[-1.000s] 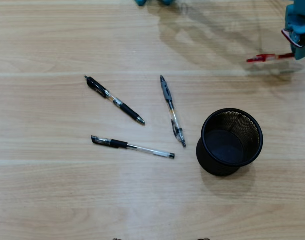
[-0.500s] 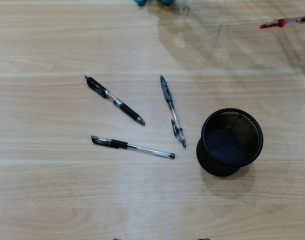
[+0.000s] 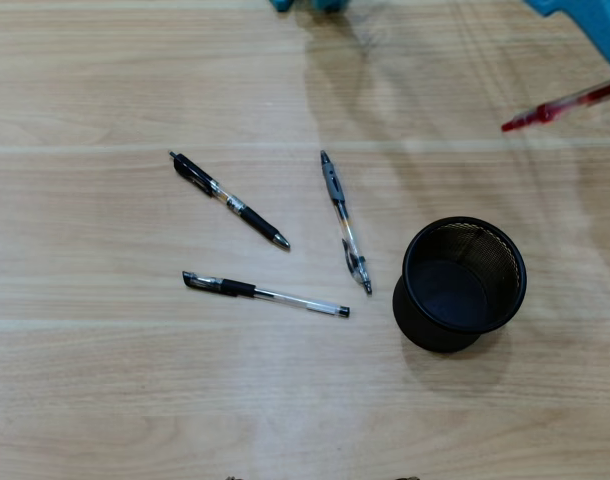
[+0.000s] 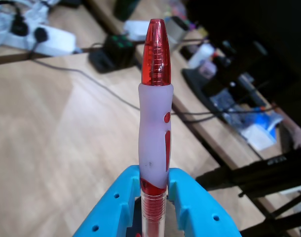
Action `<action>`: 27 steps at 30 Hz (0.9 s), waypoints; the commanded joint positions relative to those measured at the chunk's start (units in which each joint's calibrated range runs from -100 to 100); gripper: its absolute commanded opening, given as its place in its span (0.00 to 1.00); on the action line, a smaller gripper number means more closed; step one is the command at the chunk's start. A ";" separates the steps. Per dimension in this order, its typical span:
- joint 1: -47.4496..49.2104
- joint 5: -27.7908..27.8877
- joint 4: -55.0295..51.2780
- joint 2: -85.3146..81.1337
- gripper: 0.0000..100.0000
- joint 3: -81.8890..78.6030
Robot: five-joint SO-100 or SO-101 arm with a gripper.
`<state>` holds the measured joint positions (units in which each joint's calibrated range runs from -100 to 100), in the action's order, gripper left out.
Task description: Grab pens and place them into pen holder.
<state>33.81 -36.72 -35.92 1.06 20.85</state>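
Wrist view is showing me the blue gripper [image 4: 154,192] pinching the red pen [image 4: 154,123] low on its barrel, just under the white rubber grip, with the red end standing straight up out of the jaws. I am reading the jaws as closed down to the width of the barrel, both blue fingers pressing its sides with no gap showing, and touching nothing else. Behind it the camera is looking out past the table edge, so I am judging the arm is raised and carrying the pen clear of the wood to bring it across. Overhead, only a blue corner of the arm is showing at the top right, with the red pen [image 3: 560,104] sticking out of it, up and to the right of the wire-mesh pen holder [image 3: 460,285] and well apart from it. The holder looks empty. Three black pens [image 3: 228,200] [image 3: 344,220] [image 3: 265,293] are lying flat on the table, far from the jaws, waiting their turn.
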 commanded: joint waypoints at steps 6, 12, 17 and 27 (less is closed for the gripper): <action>-13.33 -8.65 29.60 4.44 0.02 -11.39; -14.62 -12.99 36.39 12.13 0.02 -11.30; -13.89 -14.45 41.12 16.52 0.02 -11.48; -13.01 -13.93 42.58 16.61 0.14 -16.82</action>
<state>20.64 -50.97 4.57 19.17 4.56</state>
